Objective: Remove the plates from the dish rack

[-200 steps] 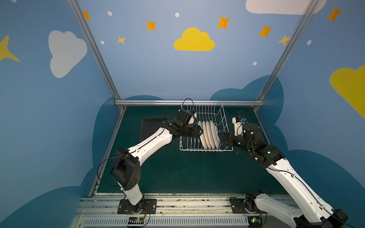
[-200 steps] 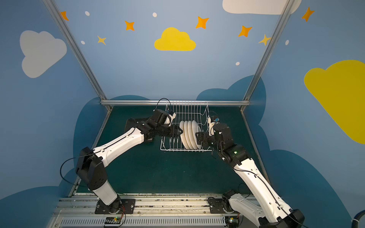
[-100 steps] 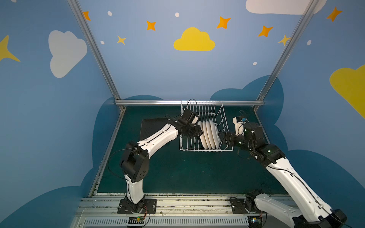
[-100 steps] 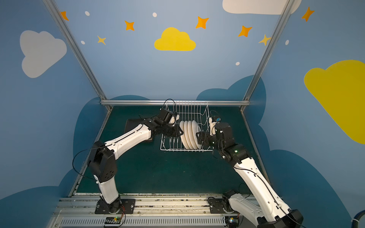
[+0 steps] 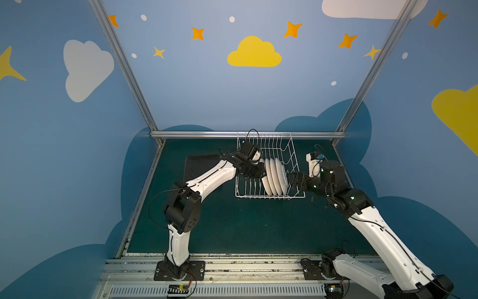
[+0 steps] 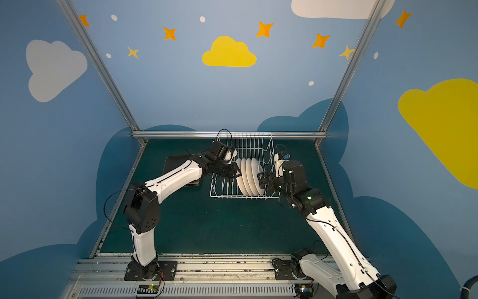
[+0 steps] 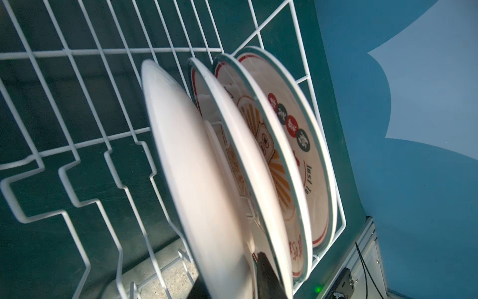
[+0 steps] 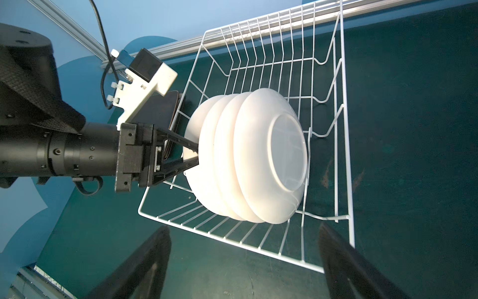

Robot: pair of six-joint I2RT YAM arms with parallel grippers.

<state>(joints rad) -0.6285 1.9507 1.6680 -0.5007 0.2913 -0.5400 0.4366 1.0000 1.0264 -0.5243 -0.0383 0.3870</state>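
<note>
The white wire dish rack stands at the back of the green table. Several round white plates stand on edge in it, printed faces toward the left. My left gripper reaches in from the left. It is shut on the rim of the leftmost plate, one finger on its printed face and one on its back. That plate looks blurred in the left wrist view. My right gripper is open just outside the rack's right side, holding nothing.
A stack of black-backed square plates lies flat on the table left of the rack, partly under my left arm. The rack's left half holds only bare tines. The back wall rail runs close behind the rack.
My left arm has pushed further into the rack, and its gripper has closed from open onto the leftmost plate's rim. The right arm has not moved.
</note>
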